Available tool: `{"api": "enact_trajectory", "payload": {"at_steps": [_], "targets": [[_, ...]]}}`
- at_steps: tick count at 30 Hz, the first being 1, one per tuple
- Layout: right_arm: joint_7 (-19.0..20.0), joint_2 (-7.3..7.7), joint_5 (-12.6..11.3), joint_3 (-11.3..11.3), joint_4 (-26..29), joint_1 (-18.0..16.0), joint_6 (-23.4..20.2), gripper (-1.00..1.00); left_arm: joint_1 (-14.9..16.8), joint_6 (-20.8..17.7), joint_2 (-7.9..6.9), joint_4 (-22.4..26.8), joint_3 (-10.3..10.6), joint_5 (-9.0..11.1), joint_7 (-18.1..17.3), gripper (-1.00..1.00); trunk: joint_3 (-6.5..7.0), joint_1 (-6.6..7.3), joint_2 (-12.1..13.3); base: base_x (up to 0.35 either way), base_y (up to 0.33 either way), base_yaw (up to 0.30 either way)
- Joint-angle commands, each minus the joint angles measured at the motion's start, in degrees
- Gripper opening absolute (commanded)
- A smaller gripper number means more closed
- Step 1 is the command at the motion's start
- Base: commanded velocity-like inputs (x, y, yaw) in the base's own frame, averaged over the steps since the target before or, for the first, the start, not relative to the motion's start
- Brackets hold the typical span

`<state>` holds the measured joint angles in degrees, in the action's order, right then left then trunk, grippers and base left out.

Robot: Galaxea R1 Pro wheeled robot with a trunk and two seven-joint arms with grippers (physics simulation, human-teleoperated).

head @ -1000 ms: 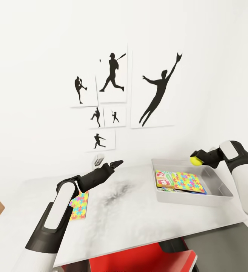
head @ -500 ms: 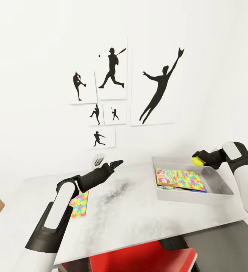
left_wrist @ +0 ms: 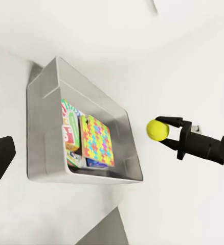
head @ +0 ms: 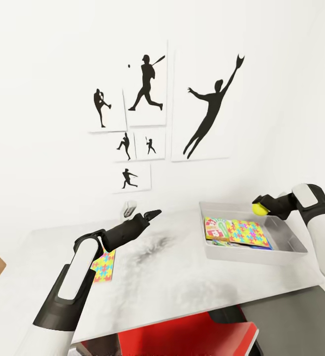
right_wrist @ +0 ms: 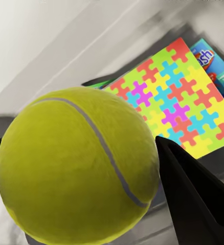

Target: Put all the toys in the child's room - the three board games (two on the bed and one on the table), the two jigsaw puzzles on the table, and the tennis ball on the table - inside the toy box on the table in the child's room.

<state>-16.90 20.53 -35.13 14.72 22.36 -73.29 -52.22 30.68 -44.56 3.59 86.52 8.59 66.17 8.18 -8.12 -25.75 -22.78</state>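
Observation:
My right gripper (head: 259, 206) is shut on the yellow tennis ball (head: 257, 209), held a little above the far right part of the toy box (head: 254, 256). This grey tray stands on the table (head: 182, 277) at the right. In it a jigsaw puzzle (head: 249, 233) lies on top of board games (head: 214, 229). The right wrist view has the tennis ball (right_wrist: 76, 168) close up over that jigsaw puzzle (right_wrist: 181, 102). A second jigsaw puzzle (head: 104, 265) lies on the table, partly under my left arm. My left gripper (head: 151, 214) hovers open and empty over the table's middle.
Black baseball-player pictures (head: 147, 94) hang on the white wall behind the table. A small white object (head: 128, 208) stands at the table's back edge. A red seat (head: 192, 336) sits below the table's near edge, beside a dark grey surface (head: 291, 316) at the right.
The head view has shifted a little, so the wall pictures sit higher. The right gripper still holds the ball over the toy box, barely moved. The left arm is unchanged.

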Motion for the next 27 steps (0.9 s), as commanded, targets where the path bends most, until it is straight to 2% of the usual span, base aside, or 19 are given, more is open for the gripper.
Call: {"api": "enact_trajectory", "payload": {"at_steps": [1, 27], "targets": [[-0.67, -0.01, -0.73, 0.21, 0.06, -0.05, -0.11, -1.00, 0.06, -0.18, 0.02, 0.06, -0.02, 0.61, 0.56, 1.00, -0.22, -0.03, -0.13, 0.000, 0.000, 0.000], [-0.86, 0.88, -0.73, 0.22, 0.04, -0.19, 0.96, -1.00, 0.04, -0.18, -0.06, 0.01, -0.06, 0.54, 0.58, 1.00, -2.64, -0.03, -0.13, 0.000, 0.000, 0.000]]}}
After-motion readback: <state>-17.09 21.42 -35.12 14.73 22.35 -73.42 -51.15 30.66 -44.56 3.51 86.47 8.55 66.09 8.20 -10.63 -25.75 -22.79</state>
